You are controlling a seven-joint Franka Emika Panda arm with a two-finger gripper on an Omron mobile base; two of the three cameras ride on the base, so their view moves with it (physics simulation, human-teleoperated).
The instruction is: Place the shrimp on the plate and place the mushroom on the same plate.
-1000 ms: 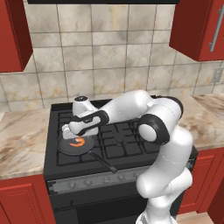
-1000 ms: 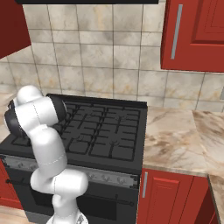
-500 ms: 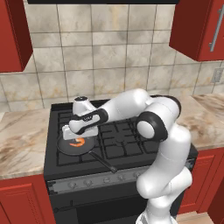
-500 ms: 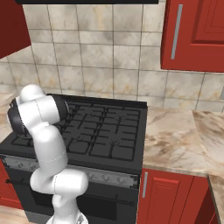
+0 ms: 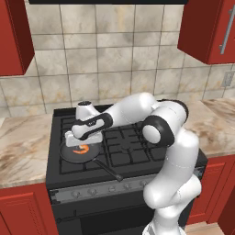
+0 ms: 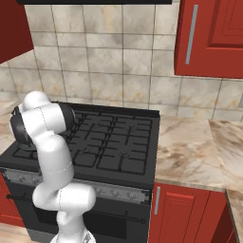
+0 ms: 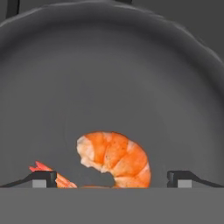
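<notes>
The shrimp (image 5: pixel 81 149), a curled orange C, lies in a black frying pan (image 5: pixel 68 155) on the stove's front left burner. My gripper (image 5: pixel 83 142) hangs just above it, pointing down, open. In the hand view the shrimp (image 7: pixel 116 157) lies between the two fingertips (image 7: pixel 43 178), which stand far apart on either side of it without touching it, and the pan's dark floor (image 7: pixel 113 78) spreads beyond. The plate and the mushroom are out of view.
The pan's long handle (image 5: pixel 108 171) points toward the stove's front edge. The black stove top (image 6: pixel 118 142) has bare grates to the right. Marble counters (image 5: pixel 23 147) (image 6: pixel 190 147) flank the stove. Red cabinets (image 5: pixel 209 27) hang above.
The hand has sunk a little closer to the shrimp in the pan. Its jaws have stayed open, and the shrimp has not moved.
</notes>
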